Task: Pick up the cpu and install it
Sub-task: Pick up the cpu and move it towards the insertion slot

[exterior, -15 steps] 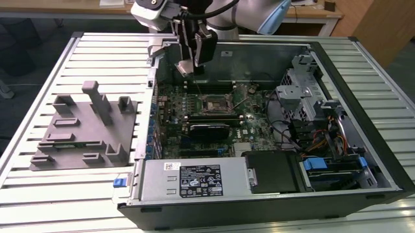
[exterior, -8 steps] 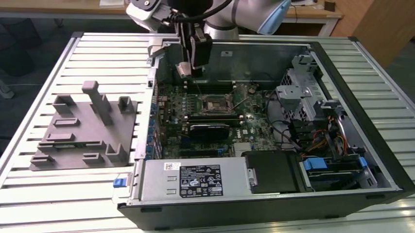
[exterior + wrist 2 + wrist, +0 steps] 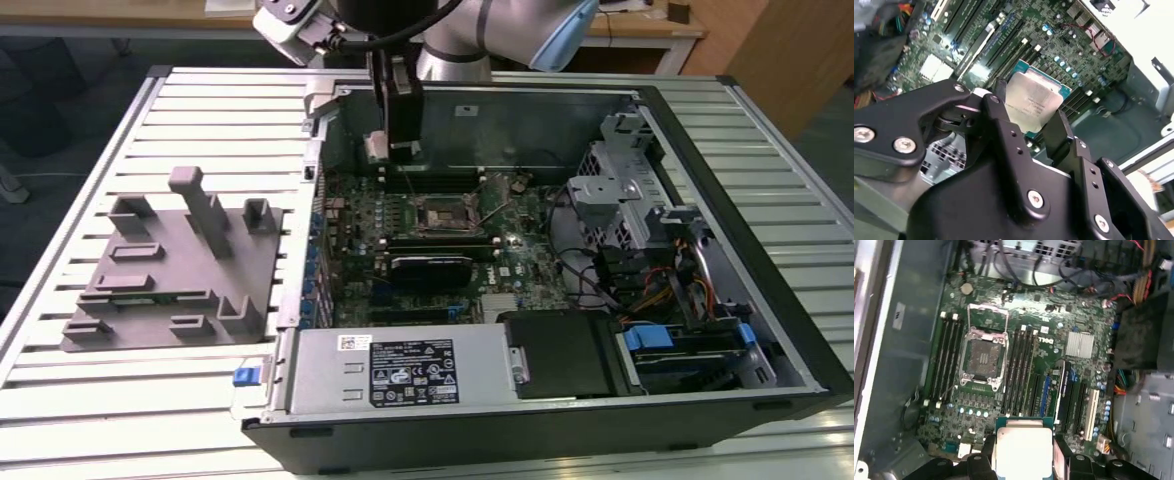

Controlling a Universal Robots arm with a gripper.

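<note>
The cpu (image 3: 1035, 98) is a flat square chip with a silvery top and a greenish rim, and my gripper (image 3: 1030, 111) is shut on it, one black finger on each side. In the first wrist view the cpu (image 3: 1023, 450) hangs above the motherboard, apart from the dark socket (image 3: 983, 357), whose metal bracket stands open. In the exterior view my gripper (image 3: 398, 148) hovers inside the open computer case near its back wall, above and to the left of the socket (image 3: 443, 213).
The case walls (image 3: 481, 110) close in around the motherboard. A drive cage (image 3: 627, 190) and cables stand at the exterior view's right, and a power supply (image 3: 400, 370) lies at the front. A grey fixture (image 3: 174, 270) sits on the slatted table at the left.
</note>
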